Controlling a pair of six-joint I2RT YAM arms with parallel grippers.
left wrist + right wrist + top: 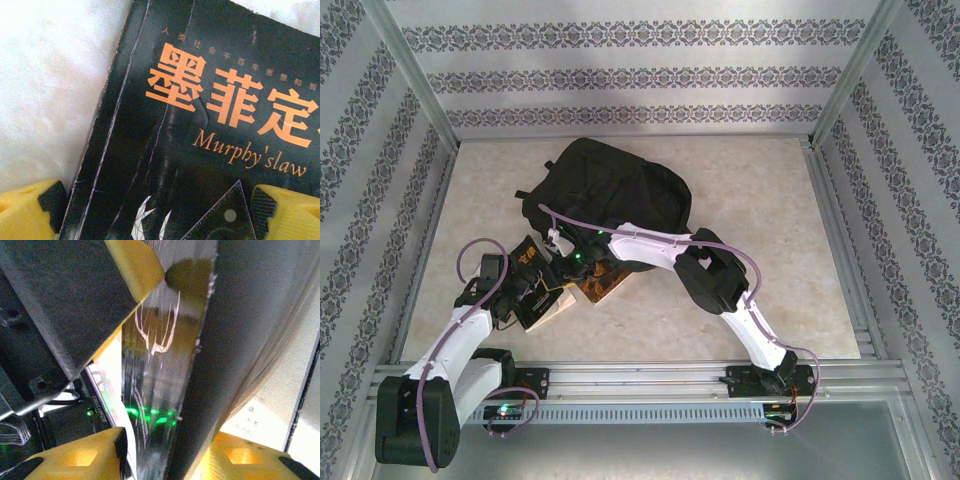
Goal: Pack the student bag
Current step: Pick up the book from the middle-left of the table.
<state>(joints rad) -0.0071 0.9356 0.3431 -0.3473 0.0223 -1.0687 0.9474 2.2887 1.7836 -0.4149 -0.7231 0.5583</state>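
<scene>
The student bag (612, 185) lies flat at the back middle of the table, a large black backpack. In front of it, on the left, a black book (530, 258) with orange lettering lies on the table. My left gripper (523, 290) hovers just over its cover (200, 125), wide open (160, 217), one yellow finger by the spine and the other over the cover. My right arm reaches across from the right, and its gripper (566, 262) is at the same book. Its jaws (165, 460) stand apart astride the book's glossy cover (155, 390) and dark edge.
A brown book (601, 284) lies beside the black one, and pale page edges (550, 308) show beneath the black cover. The right arm's elbow (712, 280) stands over the table's middle right. Patterned walls close in three sides, and a metal rail (650, 375) runs along the near edge.
</scene>
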